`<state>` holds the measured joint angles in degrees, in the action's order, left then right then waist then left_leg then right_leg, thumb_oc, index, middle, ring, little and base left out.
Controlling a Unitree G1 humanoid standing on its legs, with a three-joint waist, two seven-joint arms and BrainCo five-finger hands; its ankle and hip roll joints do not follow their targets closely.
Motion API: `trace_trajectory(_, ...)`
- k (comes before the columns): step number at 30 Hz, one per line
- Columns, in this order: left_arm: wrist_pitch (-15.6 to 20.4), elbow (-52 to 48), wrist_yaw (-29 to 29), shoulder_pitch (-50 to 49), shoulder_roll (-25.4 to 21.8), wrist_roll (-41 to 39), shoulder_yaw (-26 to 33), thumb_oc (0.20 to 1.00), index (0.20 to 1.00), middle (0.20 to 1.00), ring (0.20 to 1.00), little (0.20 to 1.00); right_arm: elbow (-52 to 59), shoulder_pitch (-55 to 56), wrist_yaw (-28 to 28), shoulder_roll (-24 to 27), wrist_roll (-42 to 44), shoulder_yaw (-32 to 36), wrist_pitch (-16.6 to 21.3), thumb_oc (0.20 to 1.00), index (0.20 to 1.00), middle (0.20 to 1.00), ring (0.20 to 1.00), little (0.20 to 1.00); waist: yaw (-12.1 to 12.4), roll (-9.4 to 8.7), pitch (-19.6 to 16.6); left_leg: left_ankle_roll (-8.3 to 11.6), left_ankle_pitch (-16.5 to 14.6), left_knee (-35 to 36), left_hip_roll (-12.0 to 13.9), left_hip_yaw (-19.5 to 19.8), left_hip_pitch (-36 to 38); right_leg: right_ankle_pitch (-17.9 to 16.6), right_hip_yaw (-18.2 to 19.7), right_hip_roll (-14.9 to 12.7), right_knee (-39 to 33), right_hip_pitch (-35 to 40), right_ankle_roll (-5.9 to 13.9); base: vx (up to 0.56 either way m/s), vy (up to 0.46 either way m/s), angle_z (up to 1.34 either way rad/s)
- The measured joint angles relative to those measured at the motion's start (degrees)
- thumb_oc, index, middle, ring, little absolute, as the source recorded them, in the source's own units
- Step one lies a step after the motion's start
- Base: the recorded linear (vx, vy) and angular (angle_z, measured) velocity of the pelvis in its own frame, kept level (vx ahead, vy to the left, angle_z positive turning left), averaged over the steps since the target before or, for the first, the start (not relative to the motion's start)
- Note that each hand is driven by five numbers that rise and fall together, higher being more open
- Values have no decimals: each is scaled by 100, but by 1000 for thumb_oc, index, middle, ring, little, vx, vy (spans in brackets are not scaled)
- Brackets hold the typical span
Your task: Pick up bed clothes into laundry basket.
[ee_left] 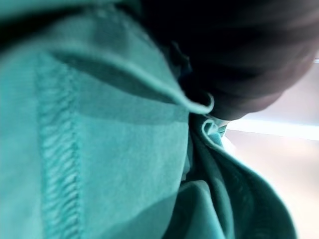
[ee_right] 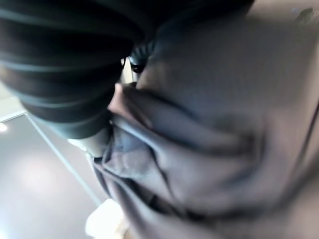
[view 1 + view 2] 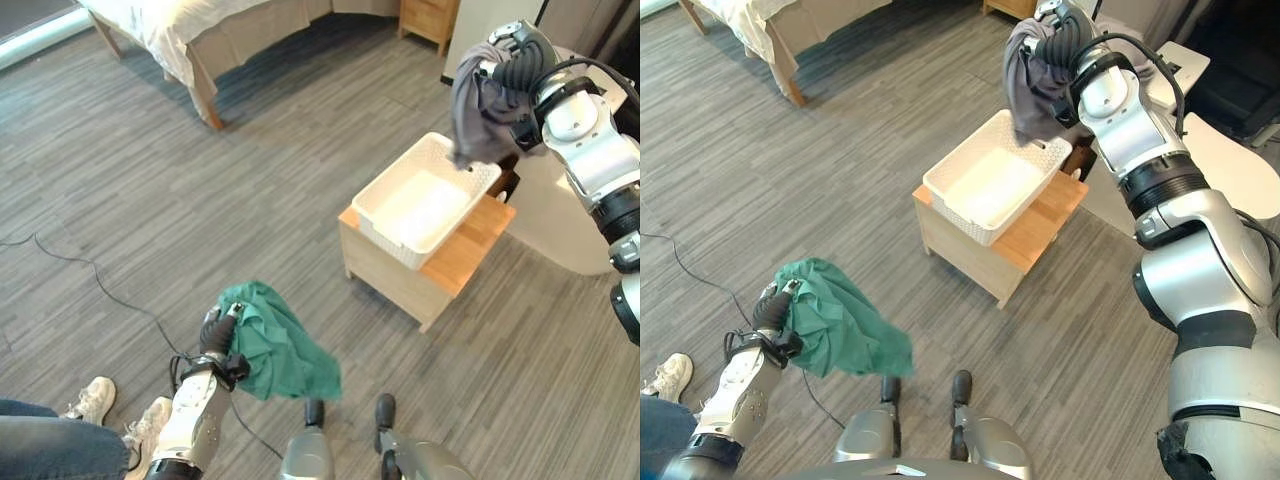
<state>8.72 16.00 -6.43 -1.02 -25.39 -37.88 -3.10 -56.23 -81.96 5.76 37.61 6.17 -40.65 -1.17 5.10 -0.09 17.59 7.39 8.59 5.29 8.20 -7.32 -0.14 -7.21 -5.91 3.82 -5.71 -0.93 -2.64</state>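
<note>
The grey garment [image 3: 1032, 85] hangs bunched from the right hand [image 3: 1058, 40], raised just above the far rim of the white laundry basket [image 3: 990, 185], its lower edge close to or brushing that rim. In the right wrist view the cloth crowds right against the dark cover, so the fingers look curled into it, though they are mostly hidden by folds. The green garment [image 3: 285, 345] is bundled in the left hand [image 3: 216, 335], held low over the wood-look floor [image 3: 150, 180], well apart from the basket; the fingers appear closed round a fistful of fabric.

The basket sits empty on a small wooden surface [image 3: 1040, 235]. A bed [image 3: 200, 30] with pale sheets stands at the far left, and a person's shoes [image 3: 100, 400] show beside the left arm.

The step in hand is delivery. Next the right hand should shift slightly inward over the basket's middle and let go, so the cloth falls inside, not over the rim. The green one then needs carrying across.
</note>
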Motion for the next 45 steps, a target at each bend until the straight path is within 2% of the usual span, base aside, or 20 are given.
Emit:
trace_trajectory(2,4,-5,-6,16,-4,1,4,200,200,200,200,200,-379,-46,30,-157,-169,-21,-6,200,200,200,200,200,25,9,-6,-39,-28,0,-73,-7,4,1,3,-78,-4,3,11,114,80,2)
trace_trajectory(3,6,-8,-1,18,-10,6,-3,200,200,200,200,200,-1099,-115,75,-382,-514,-36,-75,200,200,200,200,200,81,82,-63,-135,-91,0,-166,-31,-32,28,3,-171,-30,-41,72,58,39,3)
trace_trajectory(7,18,-9,9,-57,-42,35,1,200,200,200,200,200,-1544,-119,75,-365,-1125,-214,-233,200,200,200,200,200,279,326,-215,-250,-138,1,-360,-16,-242,0,-22,-366,-30,-234,168,37,47,7)
trace_trajectory(12,91,-10,1,-260,-137,46,64,200,200,200,200,200,-1659,-426,74,-176,-1527,-510,-252,200,200,200,200,200,368,658,-518,-355,-94,-1,-548,17,-820,-88,-89,-550,-5,-769,301,29,44,11)
trace_trajectory(14,94,-10,3,-349,-137,46,67,200,200,200,200,200,-1671,-442,74,-141,-1537,-514,-279,200,200,200,200,200,442,674,-528,-365,-88,0,-566,13,-845,-89,-84,-570,-7,-795,317,35,16,0)
trace_trajectory(20,106,-10,2,-321,-137,45,46,200,200,200,200,200,-1663,-531,81,-118,-1560,-523,-374,200,200,200,200,200,445,681,-533,-377,-79,0,-560,4,-971,-81,-52,-564,-13,-946,339,7,5,-3)
trace_trajectory(23,110,-10,-6,-277,-136,45,-20,200,200,200,200,200,-1663,-672,118,24,-1560,-766,-380,200,200,200,200,200,425,695,-542,-404,-58,0,-563,-8,-1098,-98,-19,-564,-17,-1084,396,3,-5,-5)
trace_trajectory(32,200,-75,-21,-334,-118,45,-108,200,200,200,200,200,-1728,-937,146,347,-1516,-965,-386,200,200,200,200,200,451,728,-546,-486,7,0,-566,19,-1442,-146,-66,-562,-4,-1403,379,-17,-16,2)
trace_trajectory(39,242,-166,-26,-457,-117,44,-112,200,200,200,200,200,-1949,-1024,145,501,-1517,-1018,-383,200,200,200,200,200,605,906,-536,-494,32,0,-570,75,-1712,-149,-130,-568,-4,-1646,385,-3,-32,3)
trace_trajectory(44,312,-281,-27,-476,-105,44,-199,200,200,200,200,200,-2087,-1234,145,722,-1507,-1166,-377,200,200,200,200,200,637,1028,-522,-492,127,-1,-569,179,-2195,-250,-219,-558,0,-2084,339,-8,-26,10)
trace_trajectory(45,313,-285,-26,-476,-103,45,-269,200,200,200,200,200,-2088,-1227,133,720,-1477,-1166,-378,699,699,699,699,699,639,1034,-518,-493,128,-1,-571,171,-2249,-251,-212,-559,0,-2145,340,0,0,0)
